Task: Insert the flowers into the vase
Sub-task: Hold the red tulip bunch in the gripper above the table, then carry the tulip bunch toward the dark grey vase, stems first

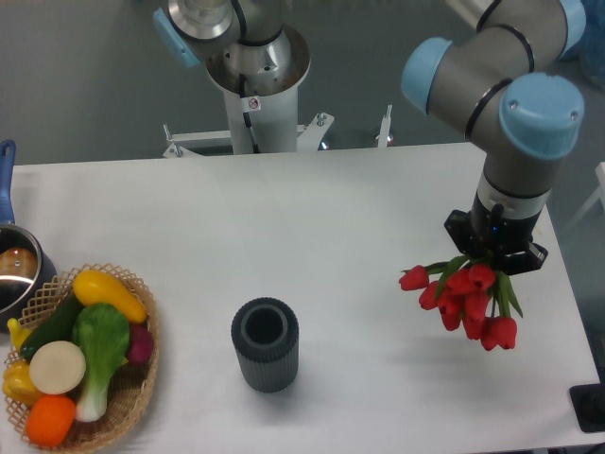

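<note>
Tulips in my grip, vase waiting off to the side

My gripper (495, 253) seems clamped on the flowers (465, 301) — the red buds hang out below and toward the camera, heads tilted down, clear of the table (312, 218), though the fingers themselves are hidden by my wrist. The vase (266, 343) stands upright well apart from me, near the front middle of the table, its round mouth open and unobstructed. To do this step well, I judge I should carry the bunch across high enough not to brush the rim, turn my wrist so the stems point down — I cannot see them now — and centre them over the mouth before lowering. The bunch looks wider than the opening, so a slow, straight descent matters. The basket of toy vegetables (80, 364) sits far enough away not to interfere.
</note>
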`<state>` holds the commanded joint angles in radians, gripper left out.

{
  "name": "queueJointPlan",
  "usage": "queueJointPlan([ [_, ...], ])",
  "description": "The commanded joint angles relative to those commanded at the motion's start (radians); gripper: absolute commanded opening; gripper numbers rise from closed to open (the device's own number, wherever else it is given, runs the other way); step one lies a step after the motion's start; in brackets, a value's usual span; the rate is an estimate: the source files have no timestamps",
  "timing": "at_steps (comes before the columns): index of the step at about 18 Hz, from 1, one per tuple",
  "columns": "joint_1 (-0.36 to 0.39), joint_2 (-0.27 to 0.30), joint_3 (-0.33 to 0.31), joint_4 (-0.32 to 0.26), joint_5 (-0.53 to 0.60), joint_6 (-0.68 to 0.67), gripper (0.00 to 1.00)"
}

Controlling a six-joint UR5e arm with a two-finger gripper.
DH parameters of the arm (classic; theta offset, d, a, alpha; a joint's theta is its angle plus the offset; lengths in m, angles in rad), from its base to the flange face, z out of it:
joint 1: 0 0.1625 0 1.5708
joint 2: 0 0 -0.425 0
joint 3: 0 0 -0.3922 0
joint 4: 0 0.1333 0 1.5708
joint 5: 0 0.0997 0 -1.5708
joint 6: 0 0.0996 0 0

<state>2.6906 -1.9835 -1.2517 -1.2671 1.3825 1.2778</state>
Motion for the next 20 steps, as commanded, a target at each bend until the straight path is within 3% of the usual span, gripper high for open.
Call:
queueJointPlan([
  [7,0.009,0.041,0.002,0.002,-0.242,-0.040,0.00],
  [13,0.015,0.026,-0.005,0.012,-0.753,-0.161,0.00],
  [20,0.009,0.031,-0.011,0.126,-0.875,-0.250,0.01],
])
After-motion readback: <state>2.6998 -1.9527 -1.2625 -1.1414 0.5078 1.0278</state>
